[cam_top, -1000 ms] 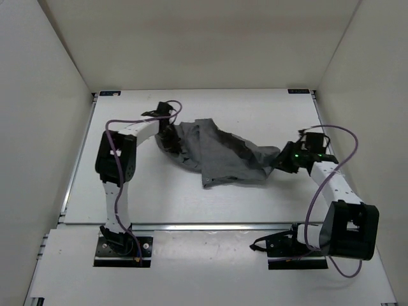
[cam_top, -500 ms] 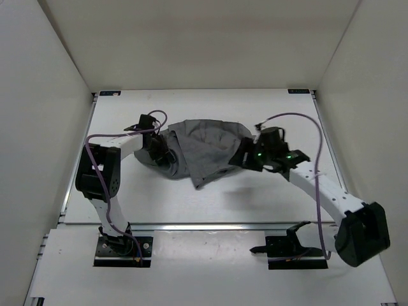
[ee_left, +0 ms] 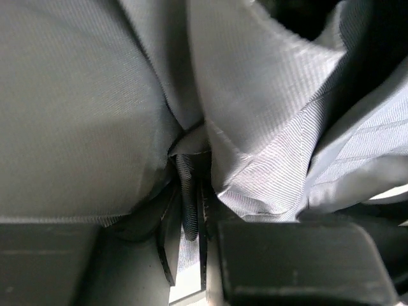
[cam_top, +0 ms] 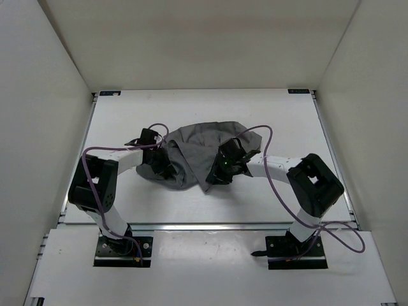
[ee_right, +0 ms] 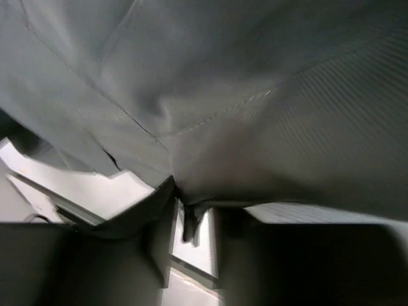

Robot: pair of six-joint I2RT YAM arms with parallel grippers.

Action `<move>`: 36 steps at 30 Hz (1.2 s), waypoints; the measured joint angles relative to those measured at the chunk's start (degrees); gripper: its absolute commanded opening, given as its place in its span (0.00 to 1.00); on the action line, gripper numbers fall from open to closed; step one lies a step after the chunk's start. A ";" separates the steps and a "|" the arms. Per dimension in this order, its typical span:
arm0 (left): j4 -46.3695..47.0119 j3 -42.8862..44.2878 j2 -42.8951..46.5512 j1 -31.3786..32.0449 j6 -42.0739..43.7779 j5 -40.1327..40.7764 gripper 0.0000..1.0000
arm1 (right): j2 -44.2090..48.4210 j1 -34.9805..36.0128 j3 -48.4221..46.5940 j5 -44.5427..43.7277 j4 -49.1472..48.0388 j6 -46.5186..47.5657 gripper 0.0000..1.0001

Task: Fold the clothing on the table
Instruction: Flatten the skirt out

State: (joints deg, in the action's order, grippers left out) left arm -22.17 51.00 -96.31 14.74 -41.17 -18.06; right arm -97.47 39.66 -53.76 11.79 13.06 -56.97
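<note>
The grey clothing [cam_top: 197,148] lies bunched in the middle of the white table [cam_top: 274,115], its right part folded over toward the left. My left gripper [cam_top: 159,164] sits at the garment's left edge. In the left wrist view cloth [ee_left: 76,95] fills the frame, and a dark fold hangs between that gripper's [ee_left: 189,194] closed jaws. My right gripper [cam_top: 217,172] is low at the garment's near-middle edge. In the right wrist view the clothing [ee_right: 255,95] drapes over the gripper [ee_right: 194,217], whose jaws are closed with a tip of cloth between them.
White walls close in the table on the left, back and right. Metal rails [cam_top: 75,166] run along the table's edges. Both arm bases [cam_top: 121,245] are bolted at the near edge. A purple cable [cam_top: 271,182] loops off the right arm. Bare tabletop [ee_right: 95,191] shows under the right gripper.
The right arm swept left, carrying the garment's right end over onto its middle. The left gripper shifted slightly nearer. Both grippers' jaws are closed on the cloth.
</note>
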 measured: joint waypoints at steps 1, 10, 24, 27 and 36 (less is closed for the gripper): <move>0.22 -0.70 0.46 0.07 -0.28 -0.09 0.15 | -0.37 -0.22 0.00 0.09 -0.63 -0.44 0.00; -1.88 0.96 -0.79 -0.81 1.62 1.92 0.00 | 3.76 -10.01 -0.98 19.17 -0.79 4.79 0.00; -10.91 27.52 -9.79 -7.52 7.04 3.96 0.41 | 23.67 -37.92 16.98 35.19 20.46 34.01 0.00; -8.83 25.55 -8.57 -9.33 6.64 4.20 0.50 | 22.21 -37.75 20.13 33.86 22.77 35.56 0.00; -5.33 4.81 10.27 -3.96 6.93 5.64 0.58 | 17.25 -36.70 20.41 33.03 21.84 36.74 0.00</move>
State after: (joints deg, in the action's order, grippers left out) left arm -27.51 55.81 -86.04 10.79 -34.24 -12.43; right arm -80.23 2.96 -33.34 44.82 34.89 -20.23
